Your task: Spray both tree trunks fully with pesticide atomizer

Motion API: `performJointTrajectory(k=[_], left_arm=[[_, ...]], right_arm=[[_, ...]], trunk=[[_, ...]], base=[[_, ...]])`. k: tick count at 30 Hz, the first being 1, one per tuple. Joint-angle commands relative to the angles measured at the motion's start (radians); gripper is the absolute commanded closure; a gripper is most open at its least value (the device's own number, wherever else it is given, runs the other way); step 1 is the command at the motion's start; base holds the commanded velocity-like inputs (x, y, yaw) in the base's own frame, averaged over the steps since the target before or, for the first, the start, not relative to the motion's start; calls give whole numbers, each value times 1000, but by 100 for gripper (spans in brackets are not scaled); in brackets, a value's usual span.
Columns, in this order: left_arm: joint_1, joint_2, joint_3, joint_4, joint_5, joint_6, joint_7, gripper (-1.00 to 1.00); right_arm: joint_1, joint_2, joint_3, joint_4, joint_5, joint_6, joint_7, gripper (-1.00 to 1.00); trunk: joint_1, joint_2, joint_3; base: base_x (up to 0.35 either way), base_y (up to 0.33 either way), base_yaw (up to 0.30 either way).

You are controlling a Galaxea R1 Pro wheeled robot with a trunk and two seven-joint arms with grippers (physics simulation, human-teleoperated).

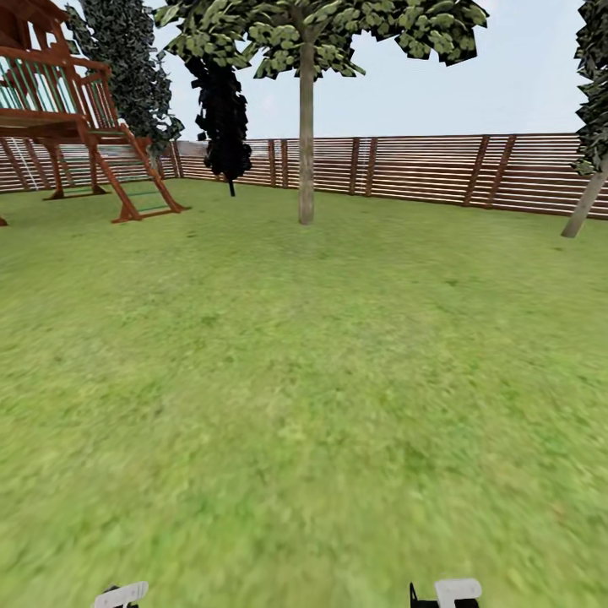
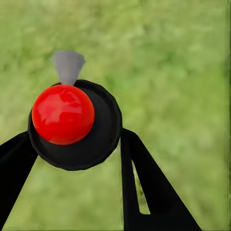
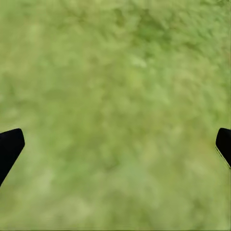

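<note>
Black fingers of the left gripper close on the sprayer, one on each side of its round black body, both touching it. The sprayer is seen end-on from above, so its long axis runs away from the camera toward the grass; a glossy red ball sits on its top, and a small grey cone-shaped nozzle sticks out sideways from the body, flaring wider at its far end. Blurred green lawn lies beyond it.

The right gripper holds nothing: its two black fingertips stand wide apart at opposite edges of the right wrist view, with mottled yellow-green grass between them.

From the head camera, two pale arm parts show at the bottom edge, over a broad, flat lawn. Well ahead stands one tree with a straight, slim, beige-grey trunk and a blocky green crown. A second trunk leans at the far right edge. Behind them runs a brown slatted wooden fence. A near-black narrow conifer stands left of the first tree, and a reddish wooden play frame with a ladder fills the far left.
</note>
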Motion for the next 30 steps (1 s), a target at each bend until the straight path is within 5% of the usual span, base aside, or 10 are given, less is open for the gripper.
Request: performJointTrajectory(k=[1,30], left_arm=[[-1,0,8,1,-10,-4,0,100],[-1,0,9,1,-10,-4,0,100]], right_arm=[[-1,0,-5,1,11,-2,-6,-100],[-1,0,-5,1,11,-2,-6,-100]], trunk=[[0,0,-1],[0,0,-1]], base=[[334,-103,0],[335,-80,0]])
